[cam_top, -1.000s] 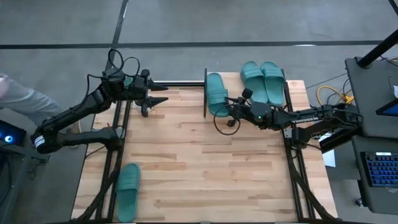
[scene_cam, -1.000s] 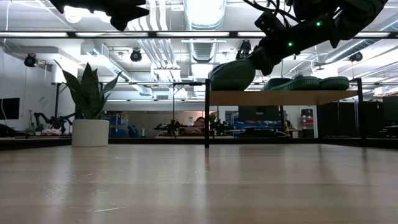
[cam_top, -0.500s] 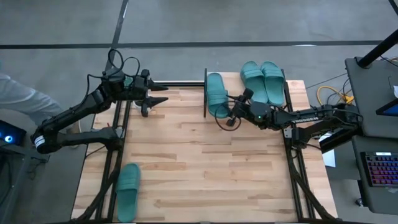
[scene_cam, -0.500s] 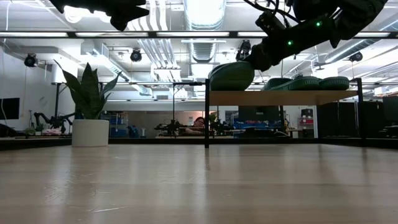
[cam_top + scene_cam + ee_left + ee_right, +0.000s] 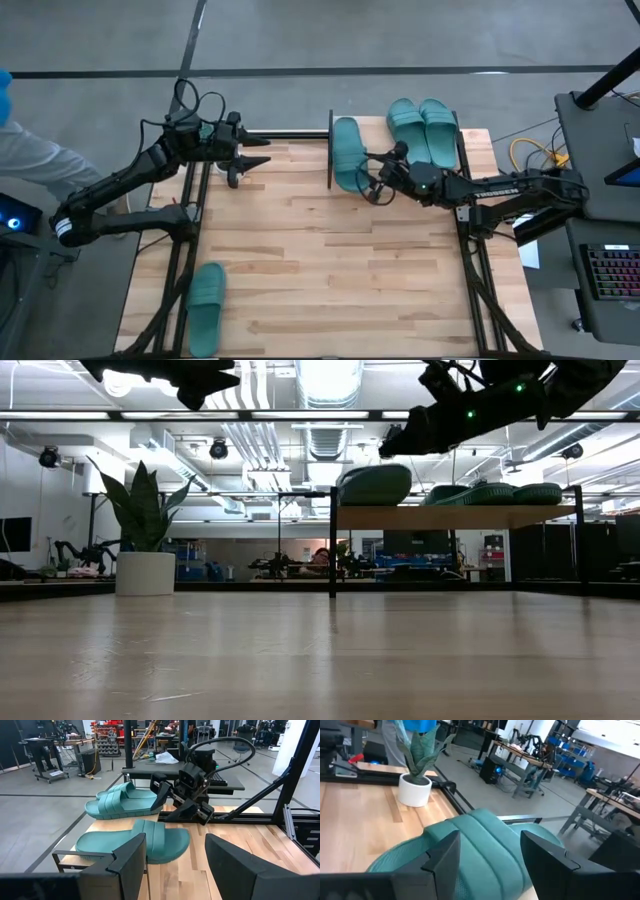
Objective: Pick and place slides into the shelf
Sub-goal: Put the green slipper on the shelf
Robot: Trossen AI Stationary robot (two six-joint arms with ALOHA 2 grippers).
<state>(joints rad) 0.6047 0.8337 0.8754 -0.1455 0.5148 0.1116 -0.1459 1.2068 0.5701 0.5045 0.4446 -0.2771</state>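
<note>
The shelf (image 5: 472, 150) stands at the table's far edge, right of centre. Three teal slides lie on its top board: one at its left end (image 5: 346, 150) (image 5: 375, 484) and two side by side farther right (image 5: 421, 128). Another slide (image 5: 206, 296) lies on the table near the front left corner. My right gripper (image 5: 369, 179) (image 5: 490, 855) is open just above the left-end slide, a finger on either side of its strap (image 5: 485, 832). My left gripper (image 5: 262, 151) (image 5: 175, 865) hangs open over the table's far left, holding nothing.
A spiky plant in a white pot (image 5: 145, 550) (image 5: 415, 785) stands at the far left, below my left arm. A person (image 5: 25, 150) is beside the table's left edge. Bare wood spreads across the table's middle and front right (image 5: 350, 280).
My right gripper has opened and let go of the left-end slide, rolling its wrist and rising a little. The slide, held tilted a second ago, now lies flat on the shelf's top board.
</note>
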